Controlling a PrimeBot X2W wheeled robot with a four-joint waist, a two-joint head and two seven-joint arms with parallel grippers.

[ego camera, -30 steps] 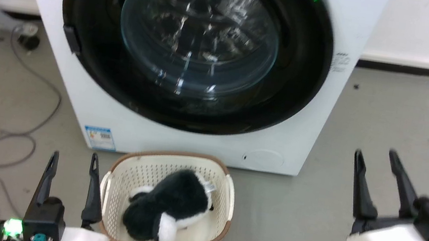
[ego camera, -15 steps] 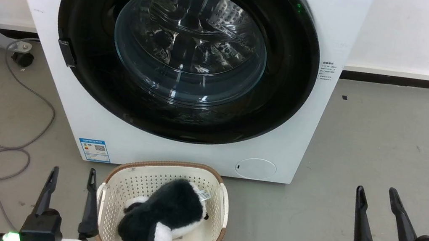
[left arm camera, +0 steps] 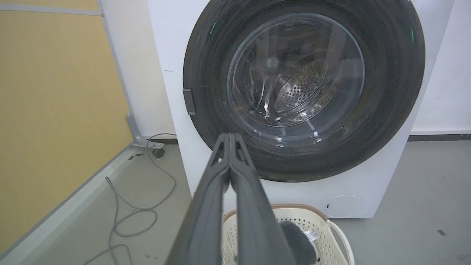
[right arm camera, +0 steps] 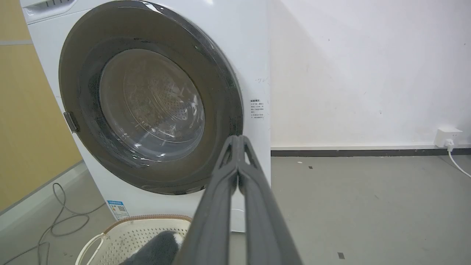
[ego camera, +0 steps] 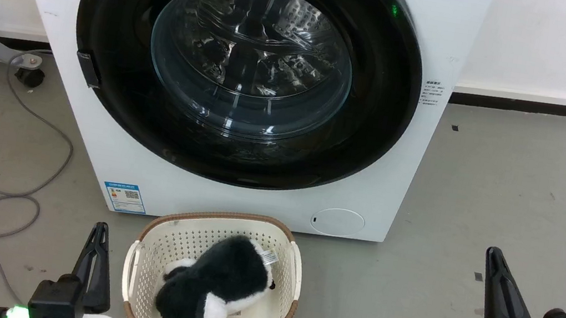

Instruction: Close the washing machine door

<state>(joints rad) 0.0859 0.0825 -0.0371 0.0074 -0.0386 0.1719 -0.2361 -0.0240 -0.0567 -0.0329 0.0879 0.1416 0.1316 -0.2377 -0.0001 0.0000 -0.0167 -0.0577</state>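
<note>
Grey floor (ego camera: 509,187) bears washing machine (ego camera: 231,202), cream basket (ego camera: 157,252) and cable (ego camera: 71,150).

The head camera looks forward and down from above, the washing machine (ego camera: 253,205) filling the upper centre of its frame and the basket (ego camera: 157,252) at bottom centre. The left wrist camera sits low, facing the washing machine door (left arm camera: 390,92) almost square-on; the right wrist camera takes it obliquely, in the left half of its frame. All three views share door and basket rim.
</note>
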